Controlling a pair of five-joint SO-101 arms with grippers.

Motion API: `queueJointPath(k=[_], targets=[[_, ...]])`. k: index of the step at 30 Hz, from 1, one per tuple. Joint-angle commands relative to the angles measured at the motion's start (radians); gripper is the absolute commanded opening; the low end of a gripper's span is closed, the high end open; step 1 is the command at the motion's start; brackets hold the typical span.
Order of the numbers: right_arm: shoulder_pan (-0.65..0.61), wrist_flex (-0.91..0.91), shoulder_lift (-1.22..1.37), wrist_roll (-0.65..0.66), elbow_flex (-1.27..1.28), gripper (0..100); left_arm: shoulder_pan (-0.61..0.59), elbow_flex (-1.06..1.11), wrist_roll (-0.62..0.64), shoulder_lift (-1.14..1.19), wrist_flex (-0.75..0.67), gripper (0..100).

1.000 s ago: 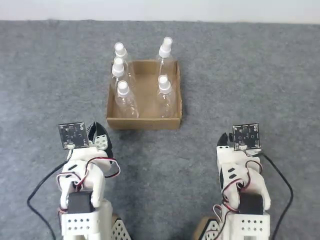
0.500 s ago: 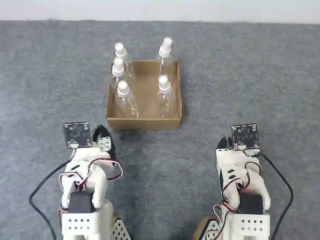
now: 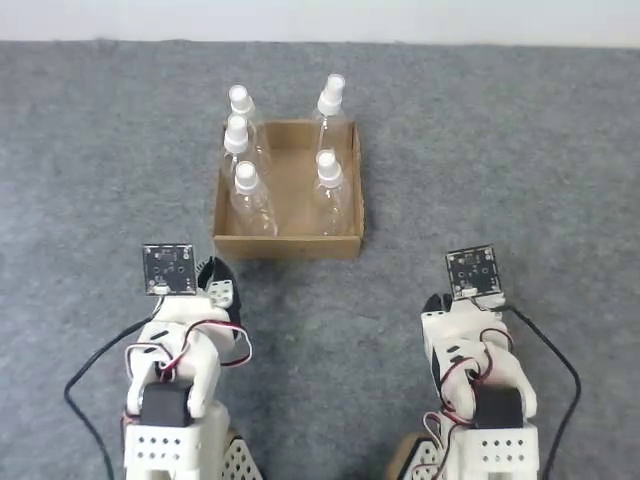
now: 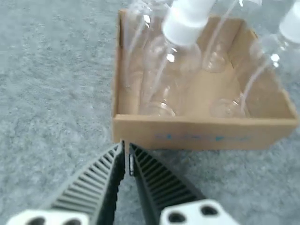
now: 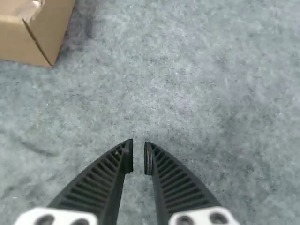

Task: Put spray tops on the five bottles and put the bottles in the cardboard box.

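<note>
The left gripper (image 4: pixel 125 151) is pinching shut on nothing. The cardboard box (image 4: pixel 197 136) is sitting just in front of its tips. Five bottles (image 4: pixel 166 70) are standing inside the box, wearing white spray tops (image 4: pixel 187 18). The right gripper (image 5: pixel 138 157) is also squeezing shut on nothing, above the gray tabletop (image 5: pixel 211 70), and the box is lying farther ahead of it.

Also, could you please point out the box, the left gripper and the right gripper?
box (image 3: pixel 290 247): high view, its near wall.
left gripper (image 4: pixel 126 149): left wrist view, midway between the fingertips.
right gripper (image 5: pixel 138 150): right wrist view, midway between the fingertips.
</note>
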Motion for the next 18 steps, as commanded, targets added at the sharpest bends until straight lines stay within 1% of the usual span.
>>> queueJointPath(k=[1, 3, 4, 8, 12, 15, 18], targets=[[-0.001, 0.01, -0.005, -0.089, 0.021, 0.6, 0.032, -0.01, -0.054, -0.014, 0.038, 1], [-0.005, 0.039, -0.013, -0.158, 0.021, 0.6, 0.052, -0.01, -0.068, -0.014, 0.055, 1], [-0.007, 0.047, -0.015, -0.164, 0.021, 0.6, 0.057, -0.01, -0.071, -0.014, 0.06, 1], [-0.007, 0.076, -0.015, -0.132, 0.021, 0.6, 0.058, -0.01, -0.072, -0.014, 0.061, 1], [-0.007, 0.128, -0.015, -0.13, 0.021, 0.6, 0.061, -0.01, -0.074, -0.014, 0.087, 1], [-0.007, 0.176, -0.008, -0.13, 0.021, 0.6, 0.094, -0.01, -0.075, -0.014, 0.118, 1], [-0.007, 0.211, -0.008, -0.129, 0.021, 0.6, 0.097, -0.01, -0.075, -0.014, 0.126, 1]])
